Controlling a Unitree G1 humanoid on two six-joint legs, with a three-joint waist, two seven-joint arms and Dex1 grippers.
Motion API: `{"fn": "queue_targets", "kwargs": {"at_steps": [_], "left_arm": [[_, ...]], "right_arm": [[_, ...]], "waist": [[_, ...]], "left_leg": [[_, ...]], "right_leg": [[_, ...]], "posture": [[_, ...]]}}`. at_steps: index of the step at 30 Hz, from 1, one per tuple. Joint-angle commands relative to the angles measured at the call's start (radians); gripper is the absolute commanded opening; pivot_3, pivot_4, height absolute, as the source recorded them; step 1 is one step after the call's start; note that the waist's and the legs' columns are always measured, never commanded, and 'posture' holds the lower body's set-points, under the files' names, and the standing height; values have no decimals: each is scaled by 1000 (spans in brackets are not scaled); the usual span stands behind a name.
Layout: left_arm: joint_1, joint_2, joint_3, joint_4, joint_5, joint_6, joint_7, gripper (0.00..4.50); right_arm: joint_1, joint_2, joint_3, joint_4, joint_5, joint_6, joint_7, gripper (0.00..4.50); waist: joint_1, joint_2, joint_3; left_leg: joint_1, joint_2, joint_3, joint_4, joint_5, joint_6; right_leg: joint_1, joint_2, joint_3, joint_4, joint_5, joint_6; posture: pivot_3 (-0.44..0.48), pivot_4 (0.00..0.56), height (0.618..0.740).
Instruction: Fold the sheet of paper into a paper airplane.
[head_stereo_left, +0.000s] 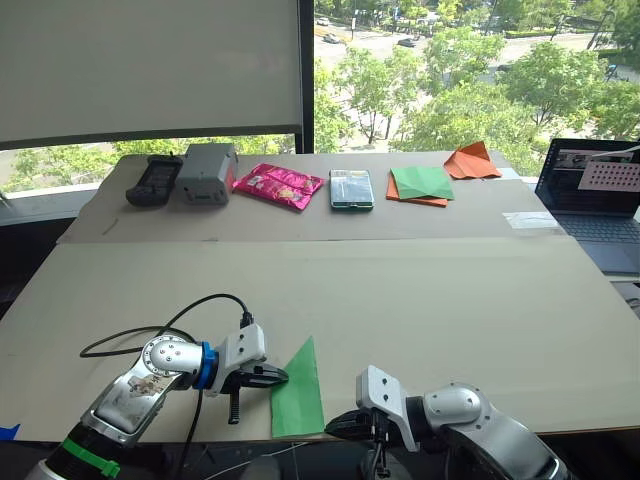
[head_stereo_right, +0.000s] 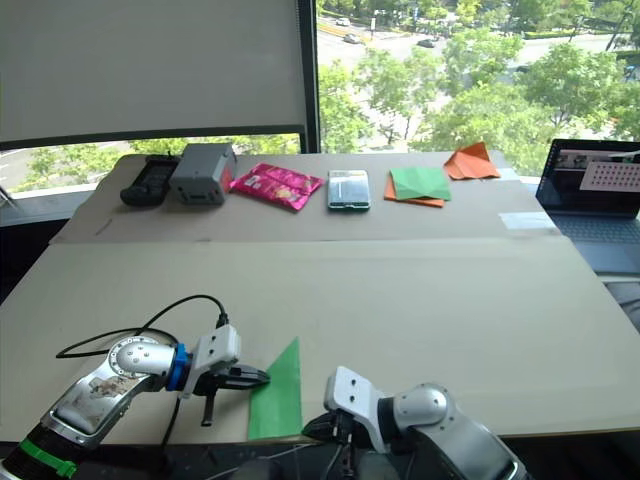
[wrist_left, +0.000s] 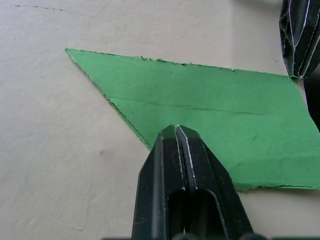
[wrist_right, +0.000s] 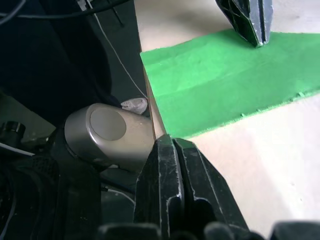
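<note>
Heads up: the paper airplane (head_stereo_left: 299, 393) is a narrow green dart lying flat at the near edge of the bench (head_stereo_left: 450, 300), long axis running away from you, its tip pointing toward the far side and its blunt end at the bench lip. Your left claw (head_stereo_left: 276, 377) is clenched, tips touching the dart's left edge. The right claw (head_stereo_left: 340, 426), also clenched, sits just off the dart's near right corner, so left is closer.

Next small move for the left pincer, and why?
Probably open the left pincer to take hold of the paper's left edge next. It is shut, its tip on the folded sheet of paper's long edge, and the right pincer, also shut, sits at the table's near edge by the paper's corner.
</note>
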Motion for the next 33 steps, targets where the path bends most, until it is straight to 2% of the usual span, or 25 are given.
{"fn": "queue_targets", "kwargs": {"at_steps": [1,4,9,11,13,16,19,23,26,33], "left_arm": [[-7,-5,9,54,15,36,16,48],[-45,5,84,29,-57,83,3,48],[-114,45,211,21,-187,144,-72,48],[-127,77,216,18,-193,102,-139,615],[-128,107,190,42,-154,-20,-230,1187],[-151,93,170,109,-113,-188,-302,2252],[-223,72,107,246,2,-490,-384,3203],[-354,-13,41,388,52,-750,-458,3203],[-419,-60,-31,485,84,-945,-511,3203],[-482,-110,-148,579,68,-1090,-516,3203]], "right_arm": [[5,12,-131,-116,112,30,-32,0],[28,5,-185,-173,129,53,-79,0],[73,31,-197,-204,119,68,-166,0],[82,41,-203,-199,119,69,-189,0],[85,50,-209,-187,115,69,-212,0],[83,57,-210,-176,110,66,-235,0],[76,62,-214,-166,117,66,-246,0],[78,65,-215,-158,116,65,-257,0],[78,63,-223,-155,118,64,-263,0],[76,64,-222,-154,108,68,-285,0]], "waist": [[-1,0,2],[-2,-2,7],[-6,-7,17],[-7,-5,17],[-8,-3,17],[-7,-1,17],[2,-2,18],[16,-2,17],[17,-1,16],[14,0,15]], "left_leg": [[0,0,0,0,0,0],[0,0,-1,0,0,0],[-2,0,-2,-2,0,0],[-2,0,-1,-1,3,4],[-2,0,-1,-1,3,5],[-2,0,0,-1,3,4],[-2,0,0,-2,3,4],[-6,0,0,-1,3,5],[-8,0,1,2,7,11],[-12,0,0,4,10,16]], "right_leg": [[0,0,0,0,0,0],[-1,0,0,0,0,0],[-3,1,-1,0,0,0],[0,0,-1,-2,0,0],[1,0,0,-5,0,0],[1,0,0,-6,0,0],[0,0,0,-6,0,0],[0,0,0,-9,0,0],[1,0,0,-10,1,0],[3,2,1,-2,6,4]], "posture": [[0,150,740],[0,150,740],[0,150,740],[0,150,740],[0,150,740],[0,150,740],[0,150,740],[0,150,740],[0,150,740],[0,150,740]]}}
